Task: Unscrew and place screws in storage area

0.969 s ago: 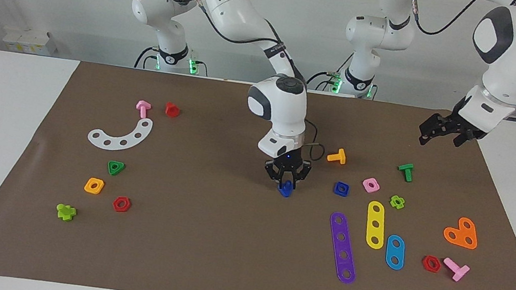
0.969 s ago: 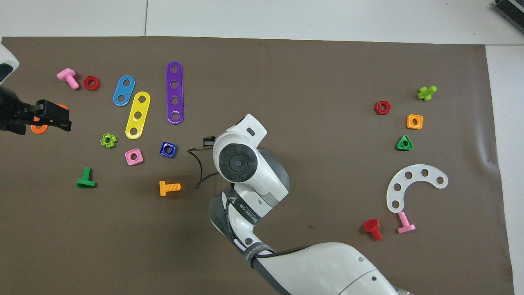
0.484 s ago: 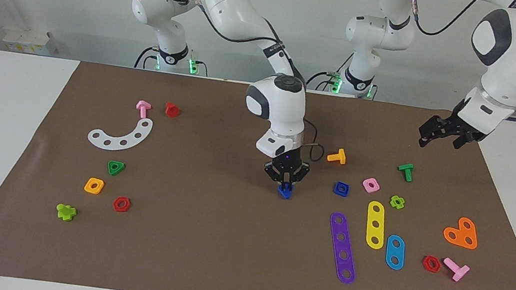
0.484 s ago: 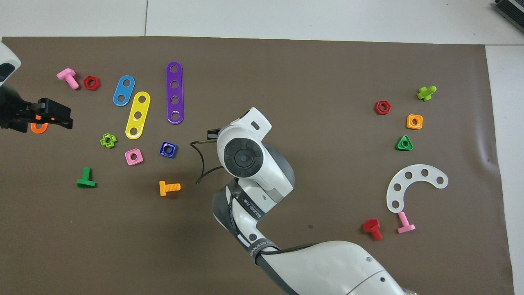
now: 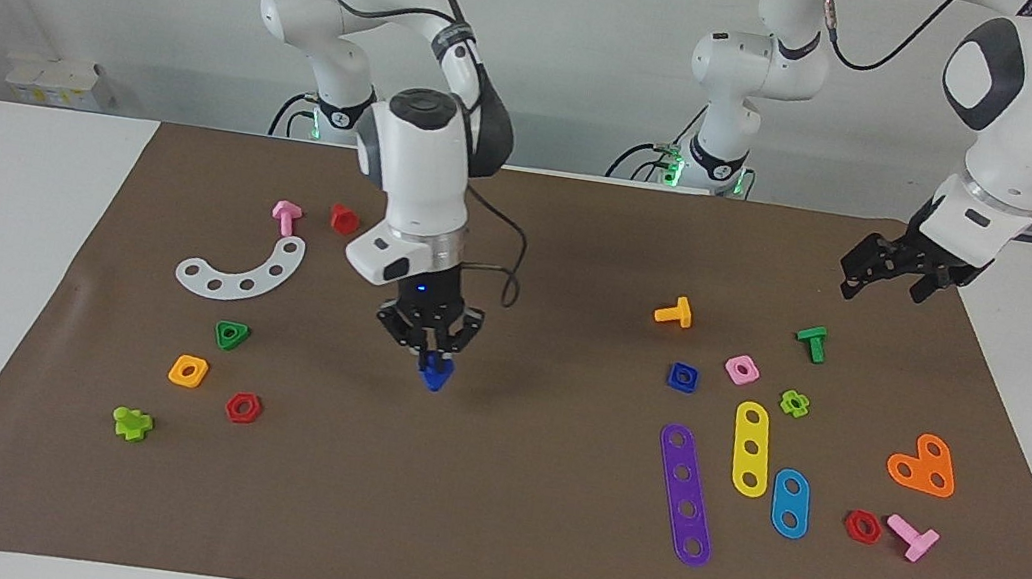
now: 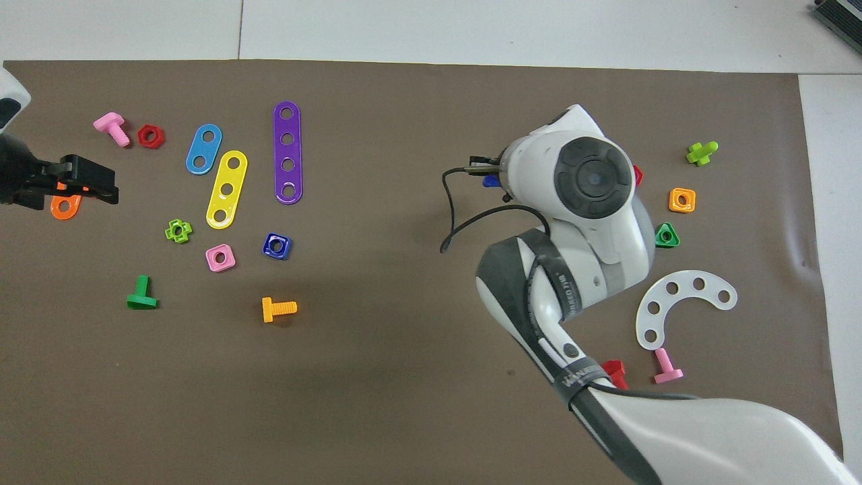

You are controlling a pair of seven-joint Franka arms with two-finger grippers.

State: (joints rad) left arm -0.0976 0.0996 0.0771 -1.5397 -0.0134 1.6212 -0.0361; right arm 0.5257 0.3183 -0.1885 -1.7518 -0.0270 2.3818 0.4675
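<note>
- The mat [image 5: 483, 527] covers most of the tabletop.
- The right gripper [image 5: 427, 346] has carried the screw [image 5: 434, 377] from mid-table toward the right arm's end, and is clamped on it above the mat.
- The left gripper [image 5: 882, 270] still hovers near its end's robot-side corner; its fingers are wide open.
- The screw's head points down, axis upright.

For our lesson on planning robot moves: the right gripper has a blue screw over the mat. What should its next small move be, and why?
Probably carry on toward the right arm's end, then lower and let go. The right gripper holds the blue screw well above a bare stretch of the brown mat, beside the cluster with the red nut. The left gripper waits over the mat's edge at its own end.
</note>
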